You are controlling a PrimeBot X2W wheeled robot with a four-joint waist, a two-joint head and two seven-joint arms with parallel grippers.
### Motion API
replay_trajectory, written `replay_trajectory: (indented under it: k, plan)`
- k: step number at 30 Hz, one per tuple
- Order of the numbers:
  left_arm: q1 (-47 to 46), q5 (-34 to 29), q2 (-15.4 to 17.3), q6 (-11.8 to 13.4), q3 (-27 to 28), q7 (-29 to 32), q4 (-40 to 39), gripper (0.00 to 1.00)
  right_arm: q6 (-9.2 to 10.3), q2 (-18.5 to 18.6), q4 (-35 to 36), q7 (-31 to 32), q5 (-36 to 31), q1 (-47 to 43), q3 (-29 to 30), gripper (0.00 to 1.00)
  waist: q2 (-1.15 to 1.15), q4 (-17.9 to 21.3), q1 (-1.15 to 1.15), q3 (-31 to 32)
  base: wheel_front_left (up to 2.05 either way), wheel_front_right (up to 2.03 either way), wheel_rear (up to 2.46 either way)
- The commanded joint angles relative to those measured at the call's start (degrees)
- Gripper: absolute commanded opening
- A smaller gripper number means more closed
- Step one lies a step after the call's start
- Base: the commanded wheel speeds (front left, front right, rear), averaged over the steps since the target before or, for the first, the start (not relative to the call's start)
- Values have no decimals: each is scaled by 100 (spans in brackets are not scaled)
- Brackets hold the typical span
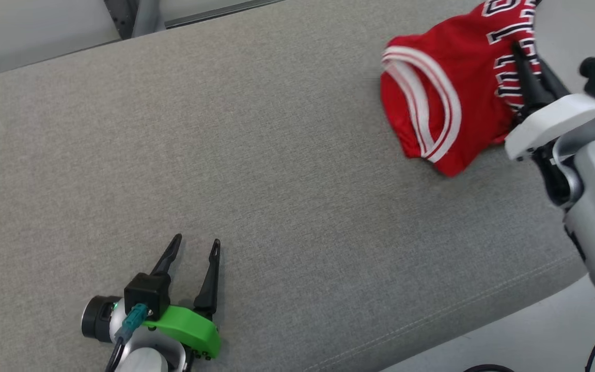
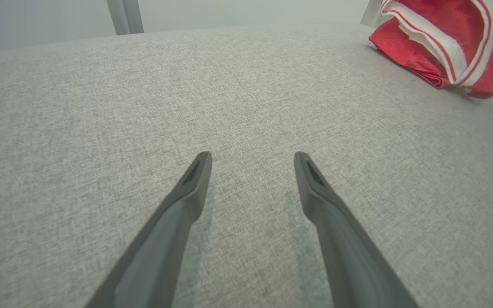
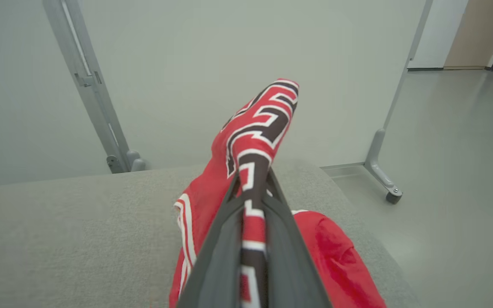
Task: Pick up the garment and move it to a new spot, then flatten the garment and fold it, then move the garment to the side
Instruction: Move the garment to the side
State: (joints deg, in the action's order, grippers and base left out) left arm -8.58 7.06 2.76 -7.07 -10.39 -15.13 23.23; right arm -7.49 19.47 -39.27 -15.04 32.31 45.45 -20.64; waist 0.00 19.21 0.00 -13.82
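Garment [image 1: 432, 103], bunched at the far right of the cushion [image 1: 256, 165], clenched in my right gripper [image 1: 529, 59]; my left gripper [image 1: 196, 240] sits released, near left. I should let the cloth down at the right side and release it.

We count 1 garment [image 1: 432, 103], red w/ white & black trim. We count 2 grippers: 1 left gripper [image 1: 196, 240] and 1 right gripper [image 1: 527, 52], each w/ 2 dark fingers [image 2: 178, 222], so 4 fingers total. We see 1 green cover [image 1: 189, 328] and 1 teal plug [image 1: 135, 314], both on the left gripper. There's 1 grey padded surface [image 1: 277, 155]. In the right wrist view we count 2 grey metal posts: 1 slanted post [image 3: 87, 81] and 1 post w/ a foot [image 3: 374, 154].
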Motion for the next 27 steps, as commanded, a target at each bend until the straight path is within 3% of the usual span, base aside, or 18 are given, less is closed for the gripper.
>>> replay_trajectory:
  k: [1, 6, 7, 8, 9, 14, 19, 23, 27]
  plan:
    - [-126, -55, 32, -20, 20, 4, -15, 100, 2, 106, -175, -16, -76, 127, 134, 0, 0, -273, 0, -262, 0, 0, 0]
    - [-268, -177, 38, -36, 42, 4, -7, 100, 2, 472, -1078, -17, -491, 440, 479, 0, 0, -530, 0, -474, 0, 0, 0]
    - [-293, -185, 40, -38, 50, 4, -9, 100, 2, 497, -1247, -17, -536, 507, 579, 4, 0, -572, 0, -507, 0, 0, 0]
    - [-309, -194, 43, -34, 58, 4, -7, 100, 2, 546, -1409, -17, -645, 563, 678, 43, 0, -610, 0, -538, 0, 0, 0]
    - [-320, -205, 44, -35, 73, 4, -3, 100, 3, 581, -1569, -17, -735, 613, 821, 100, 0, -643, 0, -566, 0, 0, 0]
    - [-383, -244, 43, -39, 146, 4, 9, 100, 2, 586, -1621, -16, -1406, 701, 1842, 100, 0, -783, 0, -640, 0, 0, 0]
    - [-317, -241, 38, -2, 281, 4, -8, 100, 2, -23, -732, -16, -2069, 222, 2377, 100, 0, -856, 0, -503, 0, 0, 0]
    - [-187, -180, 32, 68, 407, 3, -6, 100, 4, -511, 8, -16, -2032, -304, 1993, 100, 0, -886, 0, -258, 0, 0, 0]
    - [-23, -41, 28, 190, 512, 3, 8, 100, 3, -856, 648, -16, -1619, -1106, 1207, 100, 0, -1021, 0, 112, 0, 0, 0]
